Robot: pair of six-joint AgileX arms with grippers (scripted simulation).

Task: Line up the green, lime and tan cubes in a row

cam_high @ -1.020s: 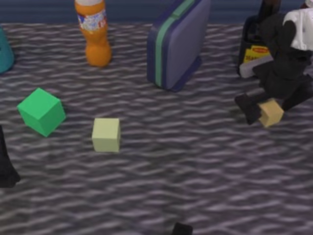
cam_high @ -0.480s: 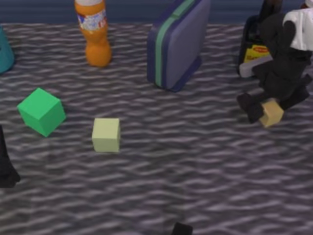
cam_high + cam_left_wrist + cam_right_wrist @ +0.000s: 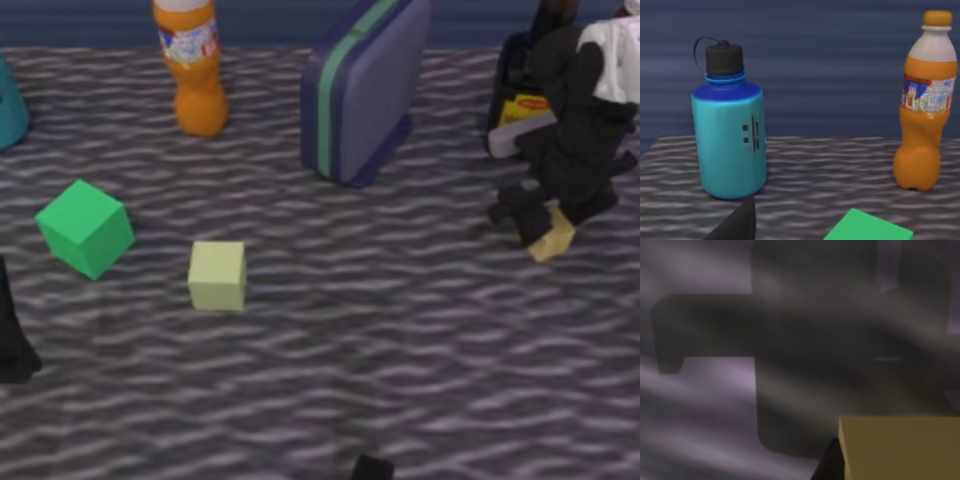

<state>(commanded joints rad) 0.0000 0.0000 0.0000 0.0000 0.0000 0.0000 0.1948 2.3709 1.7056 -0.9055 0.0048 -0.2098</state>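
The right gripper (image 3: 543, 222) clamps the tan cube (image 3: 554, 237) (far right) — left gripper's (image 3: 12, 350) jaws: cannot tell.

Matte black right arm (image 3: 575, 130) — white shell on top.

A table (image 3: 330, 370) covered in a wavy grey-and-purple rippled pattern fills nearly the whole top view, its far edge running across the upper part of the frame. Beyond that edge stands a dark blue wall (image 3: 830, 60) marked with faint horizontal bands, seen more fully in the left wrist view. Lighting is soft and even.
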